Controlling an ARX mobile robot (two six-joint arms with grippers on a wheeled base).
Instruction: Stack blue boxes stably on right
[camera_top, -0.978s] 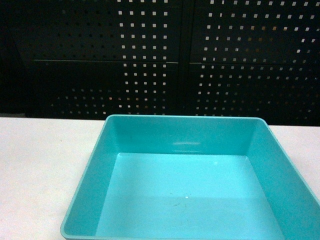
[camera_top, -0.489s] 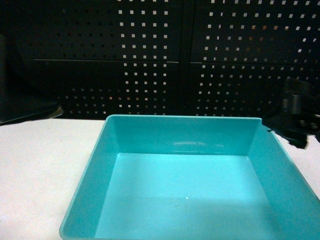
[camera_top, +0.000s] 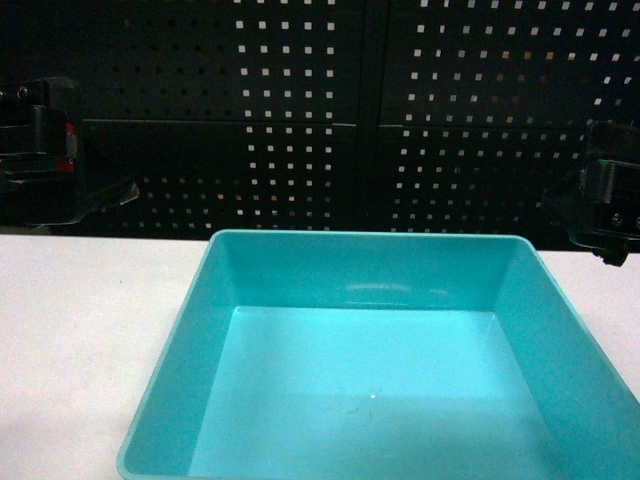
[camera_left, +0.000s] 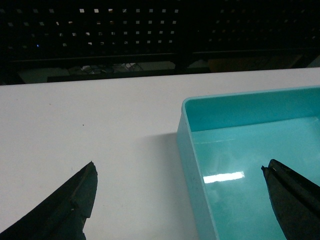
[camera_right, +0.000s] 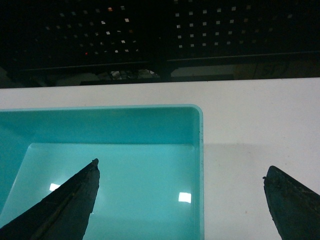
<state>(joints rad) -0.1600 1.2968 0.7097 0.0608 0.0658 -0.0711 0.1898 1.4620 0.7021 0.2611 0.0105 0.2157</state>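
One of the blue boxes, a light turquoise tub (camera_top: 370, 380), sits empty on the white table, filling the lower middle of the head view. My left gripper (camera_left: 178, 167) is open, its fingers spread to either side of the tub's left wall (camera_left: 192, 170), one over the table and one over the tub's floor. My right gripper (camera_right: 180, 169) is open as well and straddles the tub's right wall (camera_right: 200, 165) the same way. Neither touches the tub. In the head view the grippers show, the left one (camera_top: 45, 150) at the left edge and the right one (camera_top: 608, 205) at the right edge.
The white table (camera_top: 80, 330) extends on both sides of the tub. A black perforated panel (camera_top: 320, 100) stands along the table's far edge.
Both arms have come into the head view, the left one at the left edge and the right one rising at the right edge. The tub has stayed put.
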